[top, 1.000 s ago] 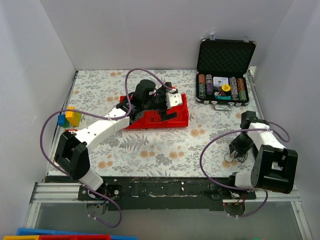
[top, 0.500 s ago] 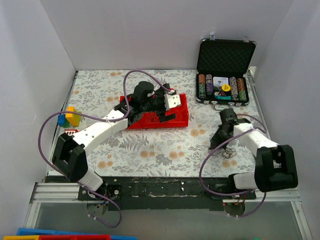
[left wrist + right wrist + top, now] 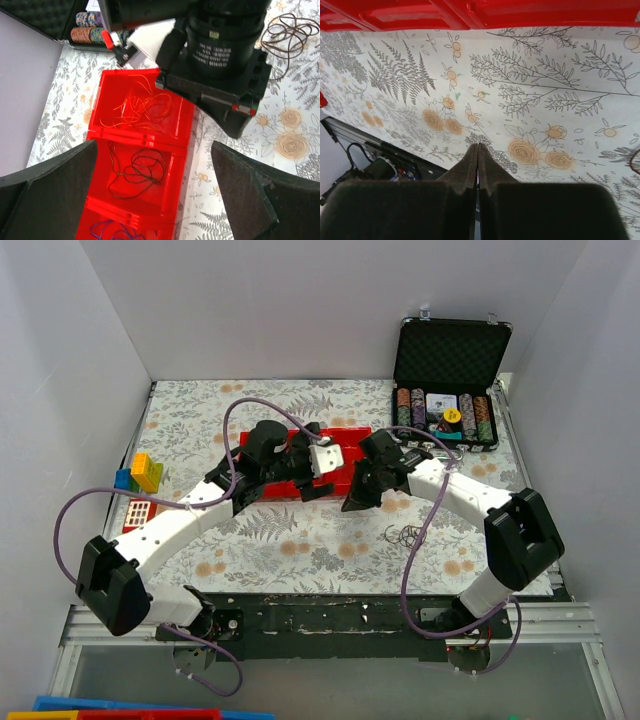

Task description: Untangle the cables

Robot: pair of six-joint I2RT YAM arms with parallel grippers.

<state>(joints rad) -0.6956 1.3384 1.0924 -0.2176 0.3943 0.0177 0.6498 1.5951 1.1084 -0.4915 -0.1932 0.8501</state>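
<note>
A small loose bundle of thin dark cables (image 3: pixel 403 535) lies on the floral table right of centre; it also shows in the left wrist view (image 3: pixel 287 32). A red divided tray (image 3: pixel 350 435) holds separate wires: an orange one (image 3: pixel 137 105), a dark one (image 3: pixel 137 172) and a blue-purple one (image 3: pixel 107 231). My left gripper (image 3: pixel 322 462) hovers open above the tray, its wide-apart fingers (image 3: pixel 250 195) empty. My right gripper (image 3: pixel 352 502) is shut just off the tray's near right corner, its closed fingertips (image 3: pixel 478 148) above bare table; I see no wire held.
An open black case of poker chips (image 3: pixel 448 415) stands at the back right. Yellow, green and blue blocks (image 3: pixel 143 472) and a small red-and-white card (image 3: pixel 135 512) lie at the left edge. The tray's front wall (image 3: pixel 470 12) is close ahead of the right gripper.
My right arm swung left from the table's right side to the tray's near corner. The cable bundle shifted left with it. My left gripper moved slightly left over the tray.
</note>
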